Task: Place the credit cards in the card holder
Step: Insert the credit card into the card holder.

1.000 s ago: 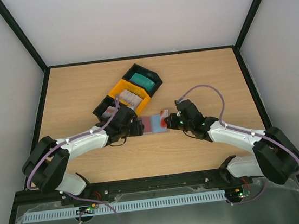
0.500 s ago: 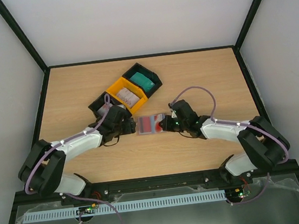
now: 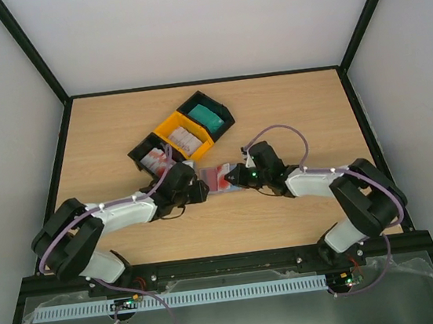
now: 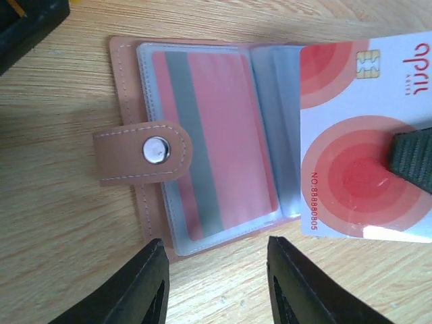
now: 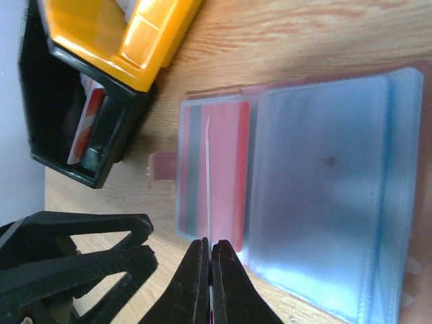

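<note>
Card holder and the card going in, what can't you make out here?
- Top external: card holder partly covered by the left gripper and right gripper.
- Left wrist: red-and-white card cut off by the frame's right edge, partly under the right gripper's finger.
- Right wrist: that card is edge-on, so its face is unreadable.

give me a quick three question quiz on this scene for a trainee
1. True or false: the wallet lies open on the table.
2. Which gripper holds the red-and-white card? A left, B right.
3. What colour is the middle tray, between the black trays?
Key: 1 true; 2 B, the right gripper, shut on it; 3 yellow.
</note>
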